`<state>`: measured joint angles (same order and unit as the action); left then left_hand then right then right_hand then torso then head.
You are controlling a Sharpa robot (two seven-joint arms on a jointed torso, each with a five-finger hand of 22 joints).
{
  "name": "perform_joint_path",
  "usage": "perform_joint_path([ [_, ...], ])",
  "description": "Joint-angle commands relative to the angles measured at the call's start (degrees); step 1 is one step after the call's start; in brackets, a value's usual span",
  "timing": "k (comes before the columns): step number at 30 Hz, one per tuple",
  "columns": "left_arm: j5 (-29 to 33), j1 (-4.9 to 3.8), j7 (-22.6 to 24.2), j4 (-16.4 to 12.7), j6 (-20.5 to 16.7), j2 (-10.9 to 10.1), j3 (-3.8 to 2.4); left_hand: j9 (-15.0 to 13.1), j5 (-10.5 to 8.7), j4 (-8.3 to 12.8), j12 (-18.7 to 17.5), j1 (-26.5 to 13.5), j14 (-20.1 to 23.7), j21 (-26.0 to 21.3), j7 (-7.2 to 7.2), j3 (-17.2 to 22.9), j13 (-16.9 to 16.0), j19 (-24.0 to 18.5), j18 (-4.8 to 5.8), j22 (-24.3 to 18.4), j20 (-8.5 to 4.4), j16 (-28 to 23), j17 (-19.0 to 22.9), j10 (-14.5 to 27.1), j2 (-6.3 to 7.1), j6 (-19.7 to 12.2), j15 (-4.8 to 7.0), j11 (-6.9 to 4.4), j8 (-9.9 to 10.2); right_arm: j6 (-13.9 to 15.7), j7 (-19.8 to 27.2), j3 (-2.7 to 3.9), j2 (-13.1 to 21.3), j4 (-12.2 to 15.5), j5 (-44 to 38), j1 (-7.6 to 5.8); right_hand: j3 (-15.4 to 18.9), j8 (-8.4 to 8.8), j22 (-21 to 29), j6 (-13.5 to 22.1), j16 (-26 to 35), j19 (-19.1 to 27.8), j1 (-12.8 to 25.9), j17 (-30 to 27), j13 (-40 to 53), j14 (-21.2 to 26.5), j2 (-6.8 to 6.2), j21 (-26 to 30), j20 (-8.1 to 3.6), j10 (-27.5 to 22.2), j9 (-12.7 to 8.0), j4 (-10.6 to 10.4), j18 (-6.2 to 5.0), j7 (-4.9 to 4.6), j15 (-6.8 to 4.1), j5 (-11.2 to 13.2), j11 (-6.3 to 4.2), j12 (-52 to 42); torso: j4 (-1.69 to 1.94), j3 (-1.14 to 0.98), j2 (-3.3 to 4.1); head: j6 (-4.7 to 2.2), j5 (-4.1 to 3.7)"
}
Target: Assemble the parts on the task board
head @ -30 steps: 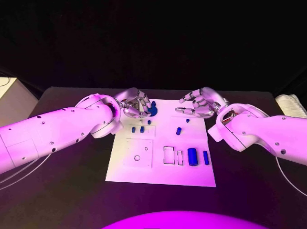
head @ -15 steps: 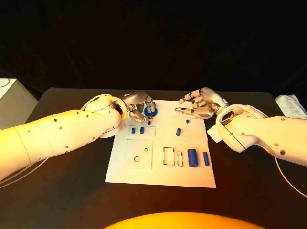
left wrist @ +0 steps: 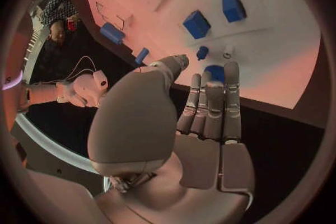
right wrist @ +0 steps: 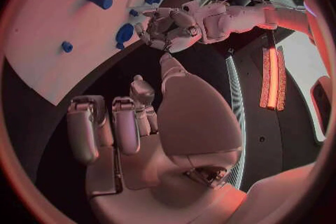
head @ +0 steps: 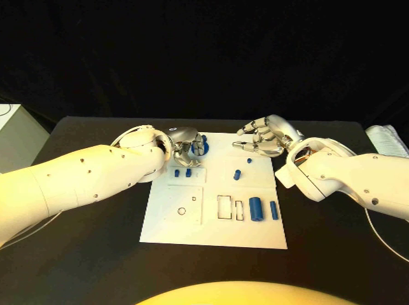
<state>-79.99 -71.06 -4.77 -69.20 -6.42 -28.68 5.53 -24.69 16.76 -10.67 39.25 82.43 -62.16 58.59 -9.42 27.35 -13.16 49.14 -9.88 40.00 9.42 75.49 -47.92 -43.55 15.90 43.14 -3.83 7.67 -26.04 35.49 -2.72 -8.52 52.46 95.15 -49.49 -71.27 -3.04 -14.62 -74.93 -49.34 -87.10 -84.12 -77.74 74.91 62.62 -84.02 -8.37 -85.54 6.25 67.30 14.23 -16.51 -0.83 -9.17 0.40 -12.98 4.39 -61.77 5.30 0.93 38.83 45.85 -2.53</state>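
Observation:
The white task board (head: 214, 229) lies in the middle of the black table. My left hand (head: 186, 147) is over its far left corner, fingers stretched side by side, their tips touching a round blue part (left wrist: 215, 72) on the board (left wrist: 280, 56); the thumb stands apart from it. From the right wrist, that round part (right wrist: 125, 32) lies beside the left hand (right wrist: 167, 27). My right hand (head: 266, 136) hovers at the far right corner with loosely curled fingers, holding nothing. Two blue blocks (head: 182, 172), small pegs (head: 237, 173) and a thick blue cylinder (head: 256, 205) rest on the board.
A slim blue piece (head: 274, 210) lies right of the thick cylinder, with rectangular recesses (head: 224, 206) left of it. A white box (head: 2, 136) stands off the table's left side, and a pale object (head: 392, 141) lies at the table's far right edge.
My left hand has sunk slightly toward the board's far left corner, and less of the round blue part shows past its fingers. The right hand has hardly moved.

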Motion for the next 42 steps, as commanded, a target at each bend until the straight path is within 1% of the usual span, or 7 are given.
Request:
perform_joint_path([
  [1, -1.4, 0.06, -1.0, 0.3, 1.9, 0.4, -0.01, 0.3, 0.10, 0.1, -0.4, 0.6, -0.8, 0.5, -0.03, 0.1, 0.2, 0.2, -0.67, 0.2, 0.26, 0.8, -0.4, -0.7, -0.12, 0.7, -0.05, -0.14, 0.3, 0.9, 1.4, 0.01, 0.0, 0.1, 0.1, 0.03, -0.4, -0.36, -11.4, -0.2, 0.6, -3.4, -0.7, 8.1, -1.9, -4.1, -0.05, 0.7, -0.41, -1.1, 0.0, 0.0, -0.54, 0.10, -0.50, -0.3, -0.17, 1.8, 0.02, 0.04, -0.03, -0.02, -0.07],
  [5, -1.4, 0.19, -1.1, 0.8, 1.9, 0.8, 0.00, 0.5, 0.10, 0.1, -0.4, 0.8, -1.2, 0.7, 0.06, 0.2, 0.4, 0.2, -0.68, 0.4, 0.20, 1.3, -0.8, -1.1, -0.19, 1.1, 0.00, -0.21, 0.4, 1.0, 1.5, 0.01, 0.0, 0.1, 0.2, 0.03, -0.4, -0.42, -11.1, -0.1, 0.9, -3.2, -0.7, 7.7, -2.9, -3.9, -0.07, 1.1, -0.44, -1.5, 0.0, 0.0, -0.64, 0.12, -0.52, -0.3, -0.19, 2.7, 0.05, 0.04, -0.09, 0.00, -0.12],
  [10, -1.5, 0.46, -1.1, 1.3, 1.9, 1.1, 0.00, 0.9, 0.08, 0.3, -0.5, 1.2, -1.7, 1.2, 0.15, 0.7, 0.8, 0.2, -0.69, 0.7, 0.09, 2.0, -1.1, -1.7, -0.46, 1.8, 0.14, -0.36, 0.6, 1.0, 1.6, 0.01, -0.1, 0.1, 0.2, 0.03, -0.4, -0.44, -11.1, -0.1, 0.9, -3.2, -0.7, 7.7, -3.2, -3.9, -0.07, 1.2, -0.45, -1.7, 0.0, -0.1, -0.66, 0.13, -0.53, -0.3, -0.20, 3.0, -0.02, 0.03, -0.05, -0.03, -0.19],
  [18, -1.4, 1.05, -0.8, 1.7, 2.4, 1.7, 0.00, 1.9, 0.00, 0.7, -1.0, 1.5, -3.5, 2.4, 0.67, 1.8, 1.6, 0.3, -0.69, 1.6, -0.22, 3.9, -2.8, -4.0, -0.67, 3.8, 0.55, -0.86, 1.1, 1.0, 1.5, 0.01, 0.0, 0.2, 0.2, 0.03, -0.5, -0.48, -11.1, -0.1, 0.9, -3.2, -0.7, 7.6, -3.6, -3.9, -0.06, 1.2, -0.46, -1.9, 0.0, -0.1, -0.66, 0.14, -0.54, -0.3, -0.21, 3.4, 0.04, 0.01, -0.06, 0.09, -0.38],
  [24, -1.4, 1.33, -0.8, 2.1, 2.3, 2.0, 0.02, 2.0, -0.02, 0.7, -1.1, 1.5, -3.6, 2.6, 0.74, 1.9, 1.7, 0.3, -0.69, 1.8, -0.29, 4.2, -2.8, -4.3, -0.66, 4.1, 0.64, -0.96, 1.3, 0.9, 1.5, 0.01, 0.0, 0.2, 0.2, 0.03, -0.5, -0.48, -11.1, -0.1, 0.9, -3.2, -0.7, 7.6, -3.6, -3.9, -0.06, 1.2, -0.46, -1.9, 0.0, -0.1, -0.66, 0.14, -0.54, -0.3, -0.21, 3.4, 0.06, 0.01, -0.07, 0.13, -0.48],
  [31, -1.4, 1.49, -1.3, 2.6, 2.4, 2.2, 0.03, 2.4, -0.08, 1.2, -1.4, 2.0, -4.2, 3.2, 0.74, 2.6, 2.1, 0.2, -0.70, 2.2, -0.49, 4.8, -3.2, -5.1, -1.06, 4.7, 0.86, -1.20, 1.7, 0.8, 1.4, 0.01, 0.0, 0.3, 0.2, 0.03, -0.5, -0.54, -11.1, -0.2, 1.0, -3.2, -0.7, 7.6, -3.8, -3.9, -0.05, 1.2, -0.47, -1.8, 0.0, -0.1, -0.66, 0.16, -0.56, -0.3, -0.23, 3.5, 0.00, -0.01, -0.07, 0.02, -0.55],
  [42, -1.4, 1.53, -2.1, 3.2, 2.7, 2.5, 0.03, 2.9, -0.29, 2.3, -2.1, 2.9, -4.2, 4.2, 0.50, 3.9, 2.6, 0.0, -0.69, 2.9, -0.74, 5.3, -2.7, -5.5, -1.86, 5.3, 0.98, -1.25, 2.3, 0.6, 1.4, 0.01, 0.0, 0.2, 0.2, 0.03, -0.5, -0.57, -11.1, -0.2, 1.0, -3.2, -0.6, 7.6, -3.9, -3.9, -0.05, 1.2, -0.48, -1.8, 0.0, -0.1, -0.66, 0.17, -0.57, -0.3, -0.23, 3.6, 0.08, -0.01, -0.04, -0.04, -0.62],
])
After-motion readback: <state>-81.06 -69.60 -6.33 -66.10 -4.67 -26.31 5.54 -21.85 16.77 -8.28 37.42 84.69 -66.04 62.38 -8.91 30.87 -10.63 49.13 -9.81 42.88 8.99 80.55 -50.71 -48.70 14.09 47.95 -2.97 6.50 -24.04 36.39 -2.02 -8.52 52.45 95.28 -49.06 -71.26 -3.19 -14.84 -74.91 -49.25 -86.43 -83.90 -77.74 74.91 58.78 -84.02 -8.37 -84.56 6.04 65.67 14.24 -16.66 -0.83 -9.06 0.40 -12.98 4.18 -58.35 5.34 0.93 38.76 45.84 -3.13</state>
